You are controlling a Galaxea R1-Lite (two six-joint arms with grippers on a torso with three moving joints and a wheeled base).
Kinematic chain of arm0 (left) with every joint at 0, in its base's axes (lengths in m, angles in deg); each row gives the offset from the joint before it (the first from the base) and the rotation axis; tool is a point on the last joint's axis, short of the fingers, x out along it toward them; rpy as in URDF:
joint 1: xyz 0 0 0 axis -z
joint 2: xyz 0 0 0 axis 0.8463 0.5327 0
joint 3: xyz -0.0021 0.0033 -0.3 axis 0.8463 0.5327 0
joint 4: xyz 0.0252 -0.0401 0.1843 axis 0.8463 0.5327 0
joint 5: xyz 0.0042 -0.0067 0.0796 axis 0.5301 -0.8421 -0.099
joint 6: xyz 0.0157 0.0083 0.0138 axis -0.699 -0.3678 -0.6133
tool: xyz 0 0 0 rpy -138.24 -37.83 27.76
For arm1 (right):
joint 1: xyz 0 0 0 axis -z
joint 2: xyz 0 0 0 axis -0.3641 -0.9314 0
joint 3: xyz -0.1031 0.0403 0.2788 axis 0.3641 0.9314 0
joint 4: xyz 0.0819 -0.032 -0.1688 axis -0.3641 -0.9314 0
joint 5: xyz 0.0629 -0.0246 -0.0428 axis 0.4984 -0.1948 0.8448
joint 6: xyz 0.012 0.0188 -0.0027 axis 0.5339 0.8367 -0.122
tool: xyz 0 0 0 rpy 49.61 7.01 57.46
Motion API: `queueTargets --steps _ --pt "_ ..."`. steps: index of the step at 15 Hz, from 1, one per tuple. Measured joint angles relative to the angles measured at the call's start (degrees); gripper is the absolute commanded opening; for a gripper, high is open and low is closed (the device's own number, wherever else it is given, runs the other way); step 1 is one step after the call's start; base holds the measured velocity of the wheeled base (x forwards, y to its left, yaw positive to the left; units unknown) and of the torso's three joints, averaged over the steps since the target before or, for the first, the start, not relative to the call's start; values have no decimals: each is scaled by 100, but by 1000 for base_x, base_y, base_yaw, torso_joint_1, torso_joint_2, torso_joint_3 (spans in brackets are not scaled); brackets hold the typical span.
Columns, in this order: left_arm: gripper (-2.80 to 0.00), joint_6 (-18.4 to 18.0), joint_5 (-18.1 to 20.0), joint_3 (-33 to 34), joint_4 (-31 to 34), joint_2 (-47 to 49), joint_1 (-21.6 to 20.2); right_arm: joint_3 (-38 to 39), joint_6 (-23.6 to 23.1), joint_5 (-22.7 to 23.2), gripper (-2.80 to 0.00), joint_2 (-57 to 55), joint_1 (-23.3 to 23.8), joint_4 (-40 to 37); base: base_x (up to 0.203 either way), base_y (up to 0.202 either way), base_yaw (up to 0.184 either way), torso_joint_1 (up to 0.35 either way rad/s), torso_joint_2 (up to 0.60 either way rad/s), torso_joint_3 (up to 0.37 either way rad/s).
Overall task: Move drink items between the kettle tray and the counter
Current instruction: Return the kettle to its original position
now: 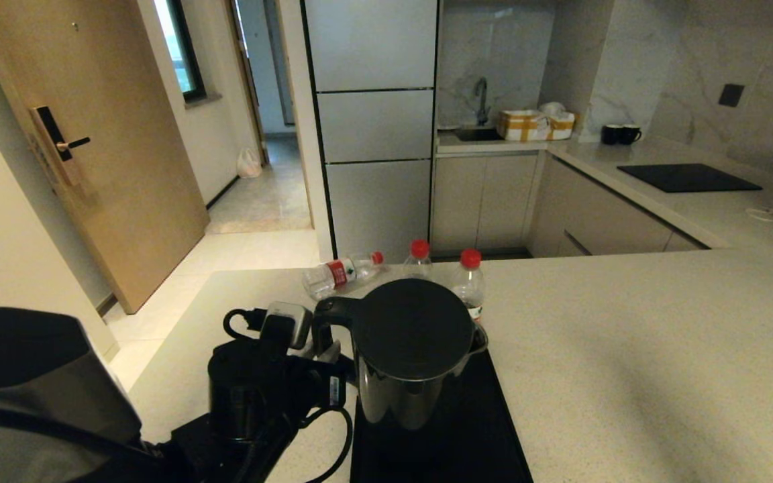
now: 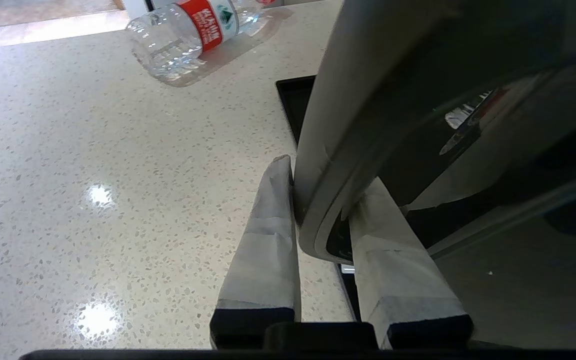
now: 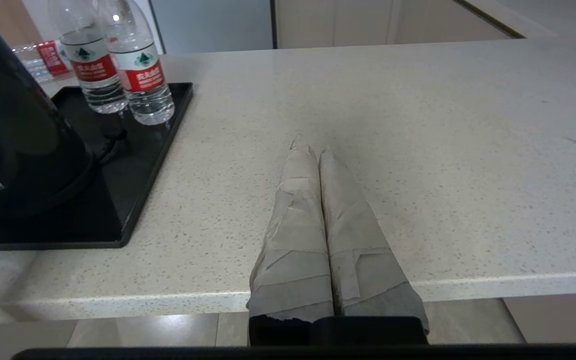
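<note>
- Gripping the kettle by its loop handle is the step in hand: the left gripper has its jaws clenched around the handle, one taped finger on each side, as the left wrist view shows pretty clearly.
- The kettle sits over the kettle tray at the near edge of the desk. Honestly I can't tell from the head view whether it's resting on its base or already lifted a hair, since its body hides the spot under it.
- Two water bottles stand upright on the far end of the tray, just beside each other. A third bottle lies on its side on the desk, off the tray, to the robot's left.
- The right gripper hangs idle off the near desk edge, jaws pressed together, grasping nothing.
- My guess for what's next: let go of the handle and leave the kettle on the tray.
- That calls for a firm footing under the kettle, since the weight hangs off to one side of the handle.
- The left gripper should also stay clear of the two standing bottles and the lying one.
</note>
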Motion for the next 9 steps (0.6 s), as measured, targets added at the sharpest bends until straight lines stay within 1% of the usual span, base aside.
queueTargets --steps 5,9 --pt "-280 17 27 -46 -20 263 0 0 0 0 -280 0 0 -2 0 0 0 0 0 0" --pt "-280 -95 66 -110 -6 439 4 0 0 0 -280 0 -2 1 0 0 0 0 0 0"
